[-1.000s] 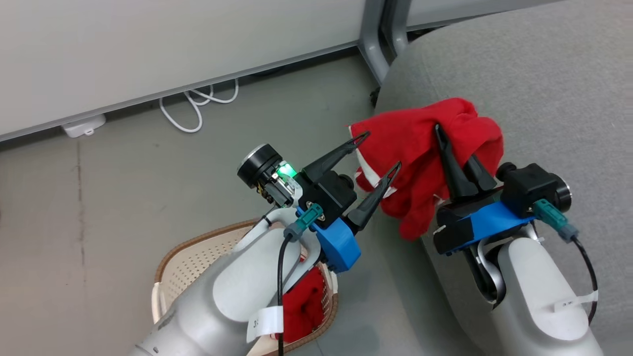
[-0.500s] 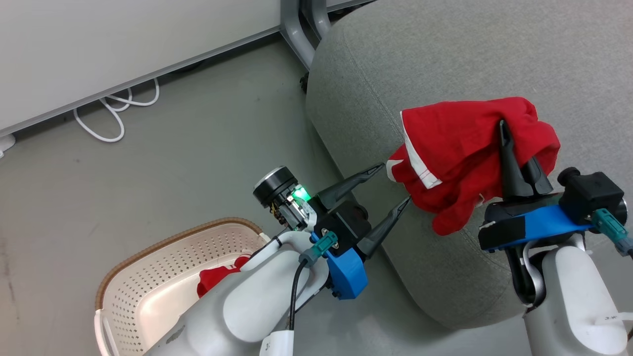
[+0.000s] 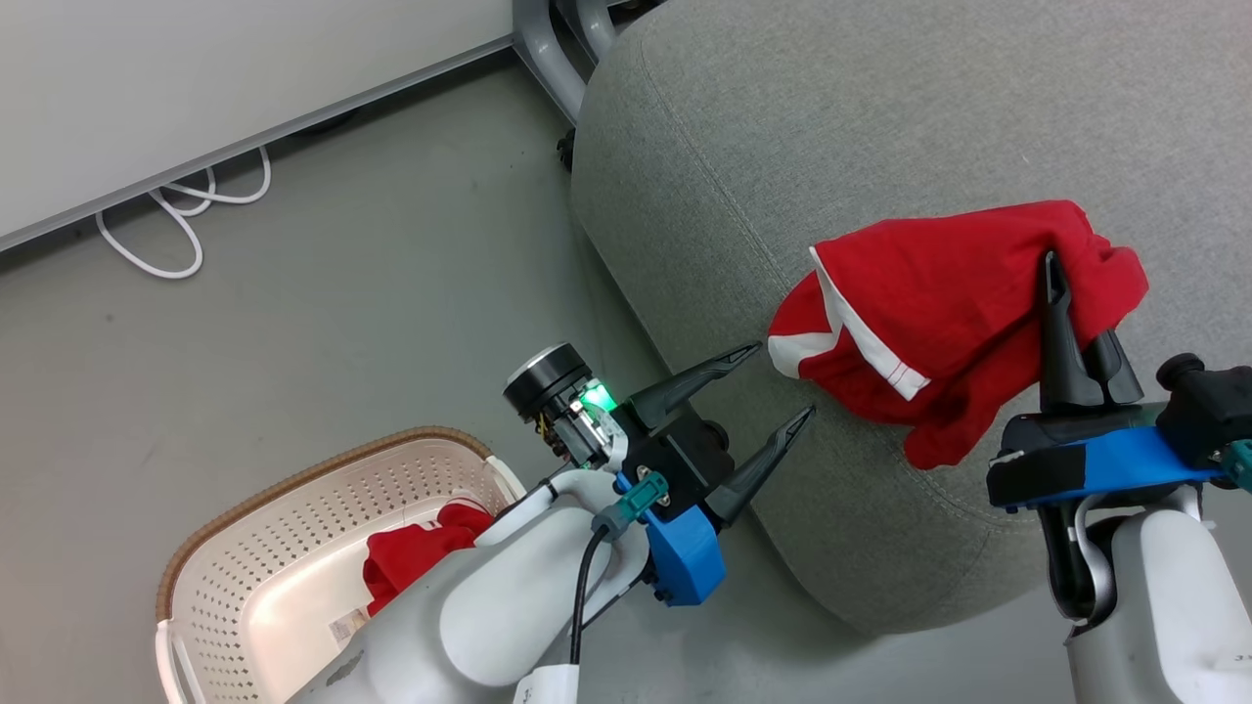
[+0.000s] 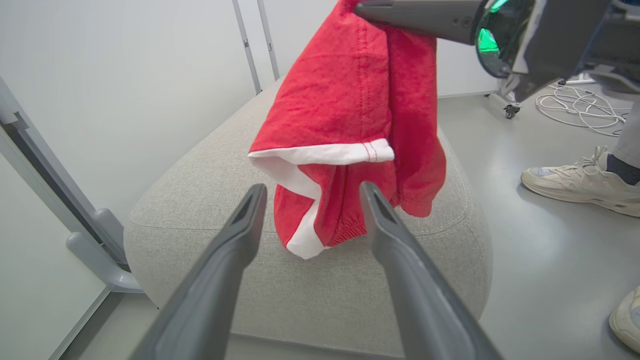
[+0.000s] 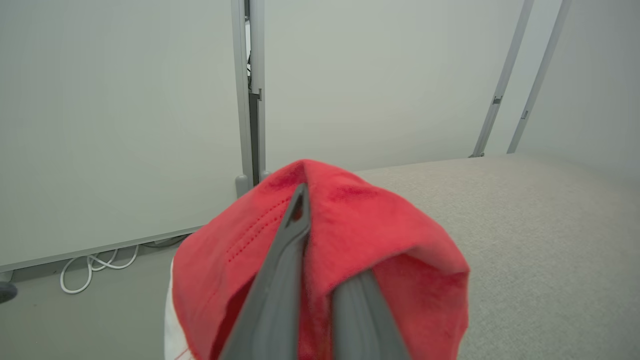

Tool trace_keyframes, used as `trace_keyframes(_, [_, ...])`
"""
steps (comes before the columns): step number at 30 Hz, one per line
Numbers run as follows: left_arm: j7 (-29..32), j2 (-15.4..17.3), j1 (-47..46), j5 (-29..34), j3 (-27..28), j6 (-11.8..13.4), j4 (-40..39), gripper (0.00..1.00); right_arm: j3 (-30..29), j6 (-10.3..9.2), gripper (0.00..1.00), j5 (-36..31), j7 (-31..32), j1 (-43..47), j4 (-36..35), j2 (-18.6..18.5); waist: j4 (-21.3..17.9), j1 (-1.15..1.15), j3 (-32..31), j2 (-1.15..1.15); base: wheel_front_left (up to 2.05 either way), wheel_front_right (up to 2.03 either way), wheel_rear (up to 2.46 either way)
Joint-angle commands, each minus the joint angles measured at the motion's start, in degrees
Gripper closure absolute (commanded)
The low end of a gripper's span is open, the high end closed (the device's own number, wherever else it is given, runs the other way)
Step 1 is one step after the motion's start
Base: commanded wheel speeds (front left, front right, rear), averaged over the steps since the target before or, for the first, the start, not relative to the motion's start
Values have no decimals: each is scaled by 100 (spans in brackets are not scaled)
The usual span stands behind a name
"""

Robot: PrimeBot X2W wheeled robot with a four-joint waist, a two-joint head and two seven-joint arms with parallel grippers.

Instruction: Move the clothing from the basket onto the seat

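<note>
A red garment with white trim hangs from my right gripper, which is shut on its top fold, above the front of the grey seat. In the right wrist view the cloth drapes over my right gripper. My left gripper is open at the seat's edge, a little apart from the cloth. In the left wrist view its fingers frame the garment's hanging lower end without touching it. A second red garment lies in the cream basket on the floor, partly hidden by my left forearm.
A white cable lies on the floor by the wall panel. Grey frame legs stand behind the seat's corner. A person's pale shoe and more cables are on the floor beyond the seat.
The head camera has swung toward the seat. My right gripper has carried the garment further over the seat, away from the open left gripper, whose fingers were at its edge.
</note>
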Motion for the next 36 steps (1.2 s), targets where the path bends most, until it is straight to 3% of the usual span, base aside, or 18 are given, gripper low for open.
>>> trace_keyframes(1, [-28, 43, -94, -15, 13, -34, -34, 0, -36, 3, 100, 9, -26, 59, -40, -5, 17, 0, 41, 0, 0, 0, 0])
trace_keyframes(11, [36, 211, -570, 172, 63, 53, -255, 0, -311, 3, 100, -146, -27, -1026, -411, -46, 95, 0, 915, 0, 0, 0, 0])
trace_keyframes(21, [409, 654, -1479, 469, 174, 91, -824, 0, -1612, 2, 100, -49, -25, -2957, -766, -771, 355, 0, 2468, 0, 0, 0, 0])
trace_keyframes(27, [675, 938, -1797, 590, 234, 156, -1263, 0, -2222, 2, 100, 12, -24, -3750, -189, -1433, 473, 0, 3131, 0, 0, 0, 0])
trace_keyframes(32, [801, 1102, -1864, 625, 253, 194, -1519, 0, -2458, 2, 100, -32, -24, -3936, 405, -1677, 512, 0, 3402, 0, 0, 0, 0])
trace_keyframes(36, [890, 1195, -1856, 655, 231, 231, -1721, 0, -2613, 2, 100, -144, -25, -3917, 1029, -1641, 531, 0, 3556, 0, 0, 0, 0])
